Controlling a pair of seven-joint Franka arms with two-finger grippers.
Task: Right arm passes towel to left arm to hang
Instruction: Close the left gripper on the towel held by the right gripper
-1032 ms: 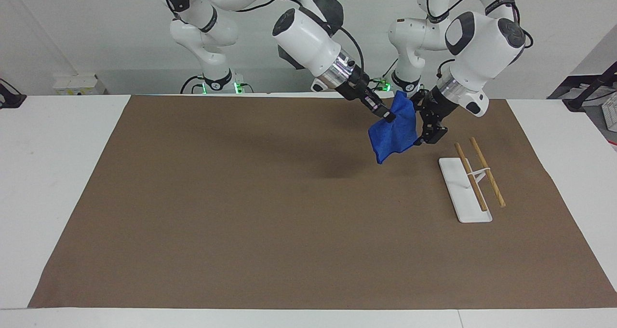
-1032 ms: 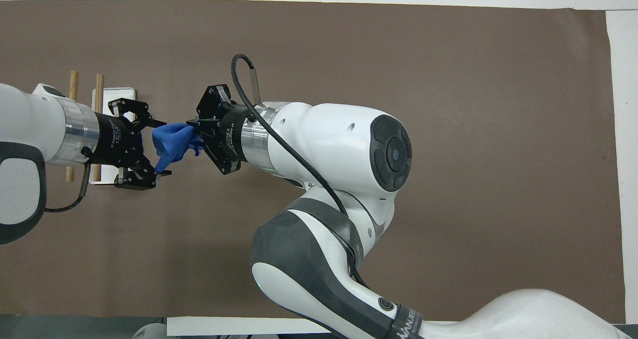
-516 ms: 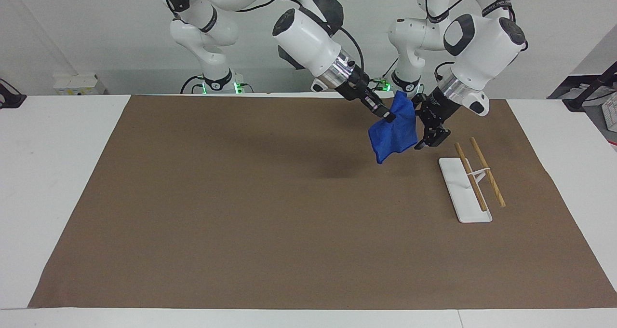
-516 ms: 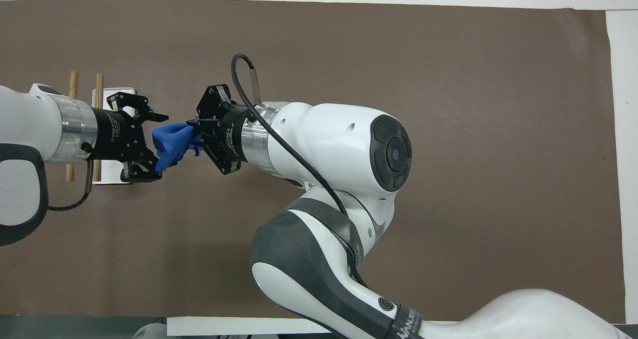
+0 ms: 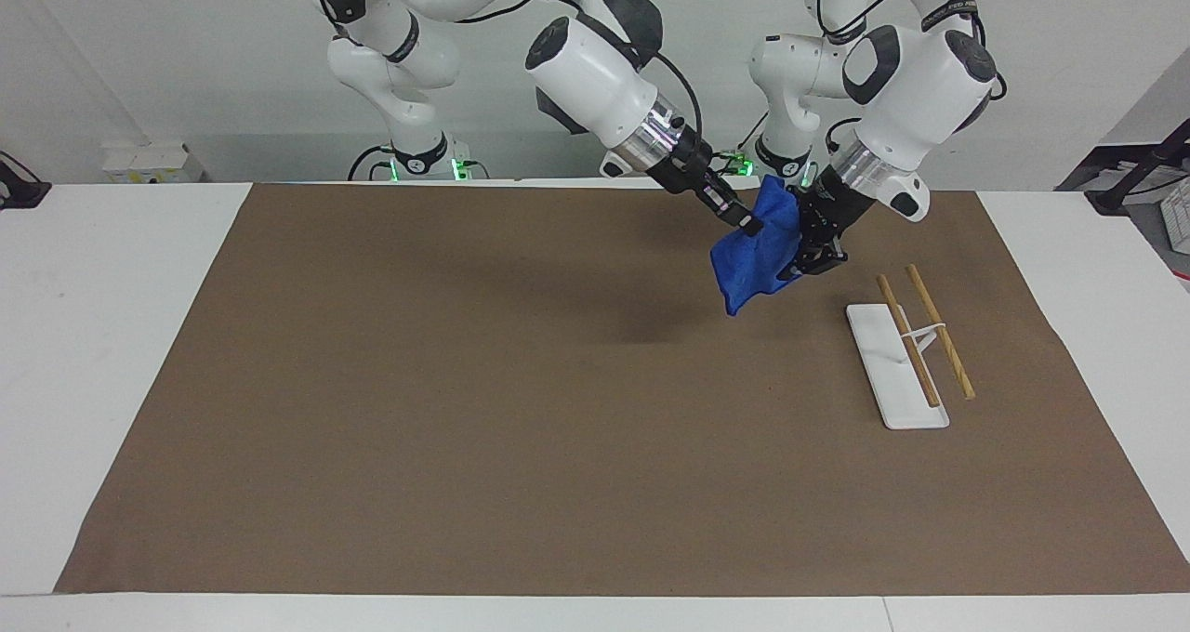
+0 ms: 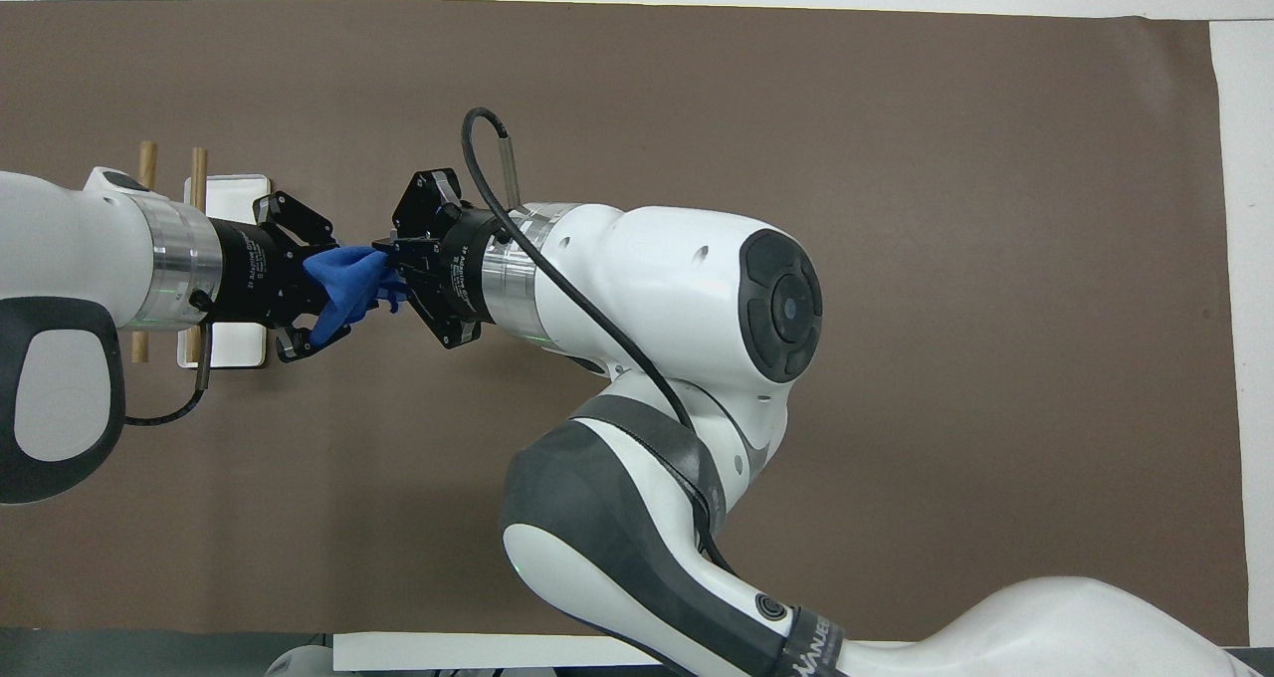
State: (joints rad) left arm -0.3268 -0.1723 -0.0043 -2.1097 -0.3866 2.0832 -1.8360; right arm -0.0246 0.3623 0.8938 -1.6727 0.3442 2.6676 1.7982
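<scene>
Right now I have both grippers on the towel (image 5: pixel 755 258), which hangs in the air over the brown mat (image 5: pixel 465 409) toward the left arm's end of the table, clear of the surface. From the facing view I can see the cloth drooping as a blue fold below the two grippers, with its shadow on the mat beneath; the overhead view hides that droop and shows only a short bunched strip of blue stretched between the two hands (image 6: pixel 346 284).

My right gripper (image 5: pixel 748 225) comes down at a slant from its long white forearm and is pinched closed on the upper edge of the towel. The overhead view shows its black cable looping over the wrist and the bulk of that arm filling the lower half of the picture, which the facing view does not.

My left gripper (image 5: pixel 811 262) points steeply down from a bent elbow and sits against the towel's edge on the rack's side. From above (image 6: pixel 317 304) its fingers look narrowed around the cloth, but I cannot tell whether they have actually clamped it.

Farther from the robots than the towel stands the rack (image 5: pixel 897 367): a white flat base with two wooden rods (image 5: pixel 939 330) carried on a thin white bracket, nothing draped on them. In the overhead view the left forearm covers part of this rack (image 6: pixel 234 189).
</scene>
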